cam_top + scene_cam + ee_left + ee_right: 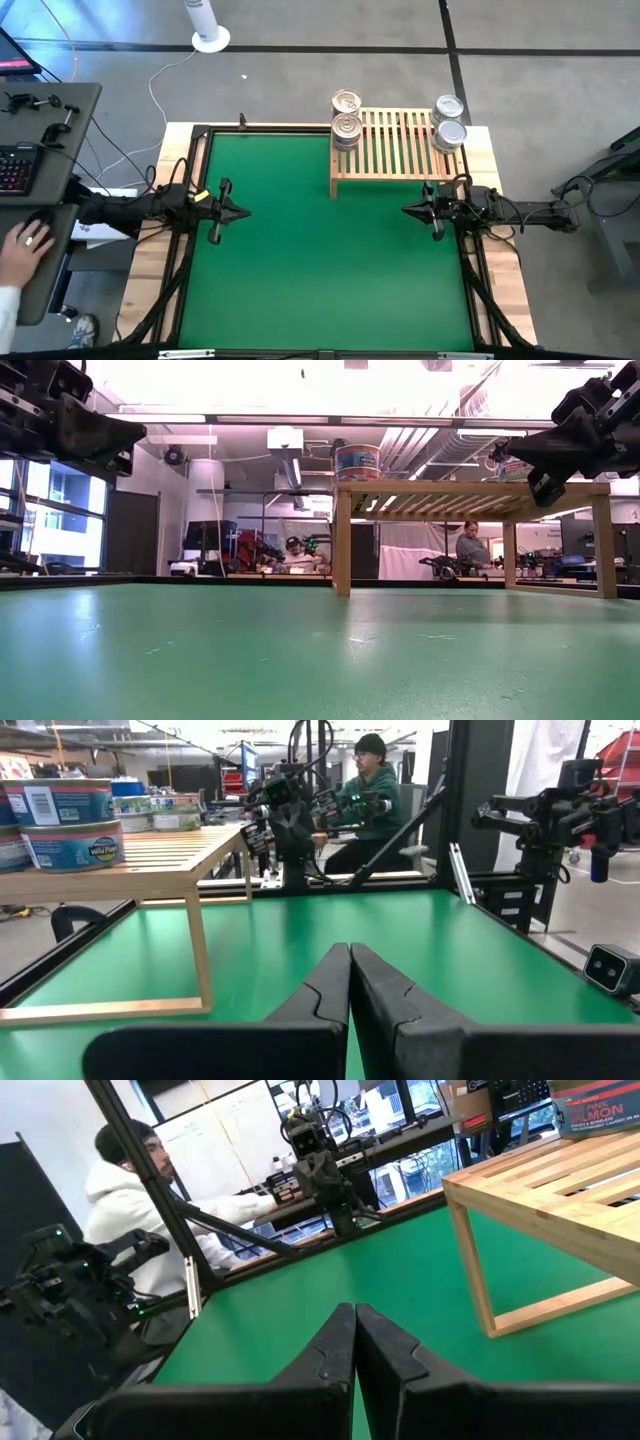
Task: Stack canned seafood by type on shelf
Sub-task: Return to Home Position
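On the shelf (395, 150), four tin stacks (347, 128), two per end

A: Background stuff, quick.
B: Green mat (320, 260) on a pale wooden table frame (505, 300). Grey side desk (60, 110) at 9 o'clock of the mat, with a keyboard (12, 172) on it. A person's hand (22, 248) rests at the desk's 6 o'clock end.
A: Floor?
B: White cylinder (205, 20) on a round base at 11 o'clock, with a white cable (155, 85) trailing from it.
A: People?
B: A person in a white hoodie (125, 1205) sits beyond the mat in the right wrist view. A person in a dark cap (372, 780) is seated in the left wrist view. A third, a far-off seated person (470, 547), is at 3 o'clock in the low view.
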Controlling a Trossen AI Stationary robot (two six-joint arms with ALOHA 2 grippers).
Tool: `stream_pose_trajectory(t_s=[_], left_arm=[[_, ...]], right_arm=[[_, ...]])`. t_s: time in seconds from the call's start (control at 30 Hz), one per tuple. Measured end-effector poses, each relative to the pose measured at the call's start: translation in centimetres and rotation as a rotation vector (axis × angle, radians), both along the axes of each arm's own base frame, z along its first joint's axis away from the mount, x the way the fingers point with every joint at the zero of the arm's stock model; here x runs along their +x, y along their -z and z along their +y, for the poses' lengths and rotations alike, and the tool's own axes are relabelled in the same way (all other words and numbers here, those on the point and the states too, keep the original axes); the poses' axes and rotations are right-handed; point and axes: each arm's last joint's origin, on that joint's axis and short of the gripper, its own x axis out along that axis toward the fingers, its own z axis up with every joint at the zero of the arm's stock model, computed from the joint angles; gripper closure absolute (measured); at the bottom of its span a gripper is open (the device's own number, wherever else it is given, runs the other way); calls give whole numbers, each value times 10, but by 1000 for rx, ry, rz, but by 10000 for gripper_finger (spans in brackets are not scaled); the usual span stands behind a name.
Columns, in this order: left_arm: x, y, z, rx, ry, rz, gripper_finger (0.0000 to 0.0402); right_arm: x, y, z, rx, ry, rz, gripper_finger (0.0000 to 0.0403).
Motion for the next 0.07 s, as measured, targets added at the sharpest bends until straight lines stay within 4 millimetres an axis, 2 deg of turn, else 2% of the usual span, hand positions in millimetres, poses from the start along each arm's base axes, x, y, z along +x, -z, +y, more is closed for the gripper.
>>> stream_pose_trajectory(t_s=[0.07], left_arm=[[0,0,0,0,0,0,402]], right_arm=[[0,0,0,0,0,0,400]])
